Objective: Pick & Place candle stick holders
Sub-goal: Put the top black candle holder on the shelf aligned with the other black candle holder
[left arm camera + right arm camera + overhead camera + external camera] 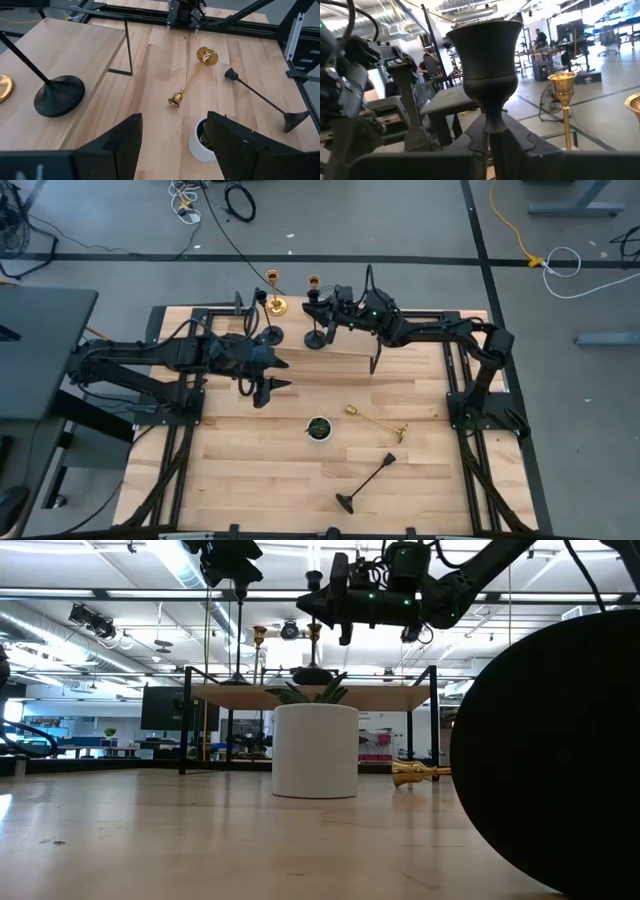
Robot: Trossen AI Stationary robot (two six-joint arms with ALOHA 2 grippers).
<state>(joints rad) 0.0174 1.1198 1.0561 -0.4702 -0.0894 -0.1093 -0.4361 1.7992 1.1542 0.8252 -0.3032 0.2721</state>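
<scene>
My right gripper (322,308) is shut on a matte black candle stick holder (487,50) that stands upright over the raised wooden shelf (420,332) at the table's far side. Two gold holders (273,292) (314,281) and one more black one (268,332) (240,304) stand on the shelf by their round bases. A gold holder (375,420) and a black holder (365,483) lie on their sides on the table. My left gripper (285,374) is open and empty, just near of the shelf, above the table. My right gripper pinches the black holder's thin stem (493,131) between its two fingers, just below the top cup. The fingers come level from the table's right and lie across the stem. The holder is upright; whether its base (316,338) rests on the shelf I cannot tell.
A small white round bowl (318,428) with dark green contents stands mid-table, between my left gripper and the lying holders. The shelf stands on thin black legs (128,47). Black frame rails run along the table's left, right and far sides. Bare wood lies at the near left.
</scene>
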